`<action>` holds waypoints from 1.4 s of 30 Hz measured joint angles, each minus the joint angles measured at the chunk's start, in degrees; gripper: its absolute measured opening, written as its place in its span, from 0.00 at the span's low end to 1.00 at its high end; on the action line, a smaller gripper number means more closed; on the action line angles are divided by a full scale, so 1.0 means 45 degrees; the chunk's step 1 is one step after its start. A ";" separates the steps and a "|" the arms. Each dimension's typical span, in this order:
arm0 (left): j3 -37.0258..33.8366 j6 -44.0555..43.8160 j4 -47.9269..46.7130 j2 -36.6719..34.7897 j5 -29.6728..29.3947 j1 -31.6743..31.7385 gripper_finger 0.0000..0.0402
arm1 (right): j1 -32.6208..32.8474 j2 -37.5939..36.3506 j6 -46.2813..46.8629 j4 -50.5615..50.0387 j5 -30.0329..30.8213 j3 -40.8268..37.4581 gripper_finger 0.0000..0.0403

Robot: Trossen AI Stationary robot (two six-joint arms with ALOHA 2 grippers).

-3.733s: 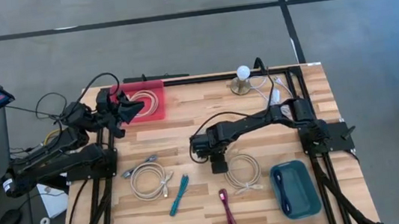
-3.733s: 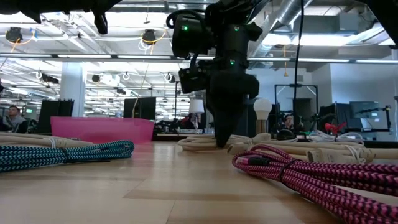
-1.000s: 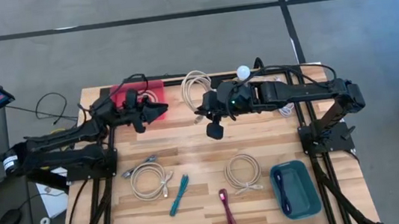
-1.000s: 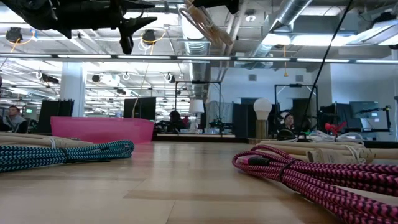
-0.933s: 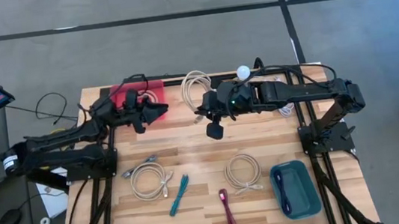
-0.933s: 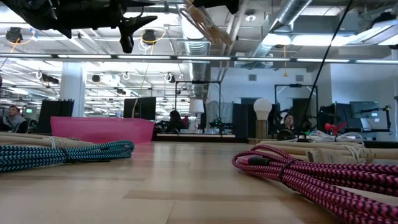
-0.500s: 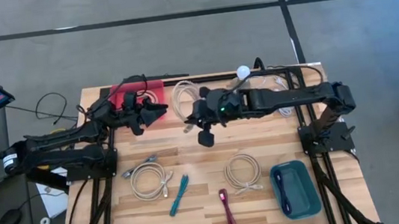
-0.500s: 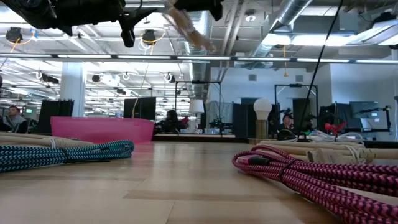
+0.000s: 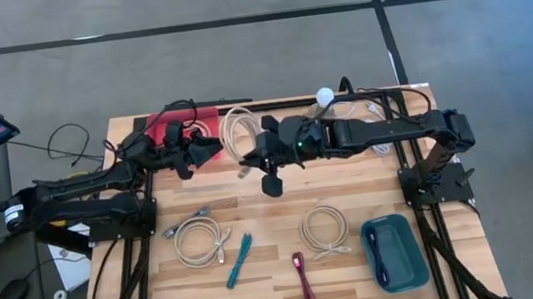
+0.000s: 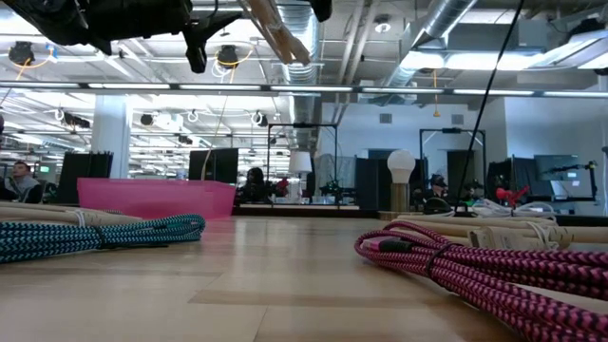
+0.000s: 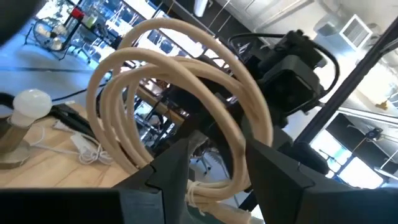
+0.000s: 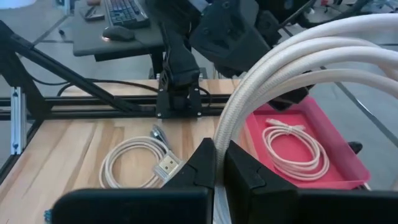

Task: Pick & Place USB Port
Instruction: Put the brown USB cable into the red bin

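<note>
A coiled white USB cable (image 9: 237,130) hangs in the air over the table's far middle, with my right gripper (image 9: 251,153) shut on it. My left gripper (image 9: 214,147) is open, just left of the coil; in the left wrist view its fingers (image 11: 165,171) stand on either side of the coil's lower strands (image 11: 239,155). A red tray (image 9: 173,140) at the far left holds another white cable (image 12: 292,143). The coil (image 10: 277,28) and the left gripper (image 10: 195,49) show at the top of the low view. My right gripper pinches the coil's bundled strands (image 12: 222,140) between its two fingers, which come nearly level from the table's right and lie across the strands. The coil is lifted clear of the table and stands up from the fingers. My left gripper: whether its fingers touch the strands, I cannot tell.
On the near half lie a white coil (image 9: 199,240), a teal cable (image 9: 239,259), a pink cable (image 9: 304,280) and another white coil (image 9: 326,229). A teal tray (image 9: 395,252) sits near right. A bulb lamp (image 9: 324,96) and loose cords stand at the far edge.
My right gripper has carried the coil toward the table's left, up to the left gripper, keeping it clear of the table. The coil's strands now lie between the left gripper's fingers.
</note>
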 joint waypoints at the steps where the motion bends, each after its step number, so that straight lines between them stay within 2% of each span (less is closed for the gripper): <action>1: 0.0000 0.0000 -0.0017 0.0007 -0.0012 0.0000 0.40 | 0.0009 0.0000 0.0004 -0.0004 0.0000 0.0000 0.01; 10: 0.0000 -0.0005 0.0103 0.0005 -0.0491 0.0000 0.40 | -0.0016 0.0000 0.0009 0.0013 0.0000 0.0000 0.01; 42: 0.0000 -0.0722 0.0649 0.0005 -0.0655 -0.0099 0.40 | -0.0016 0.0000 0.0033 0.0010 -0.0002 0.0000 0.00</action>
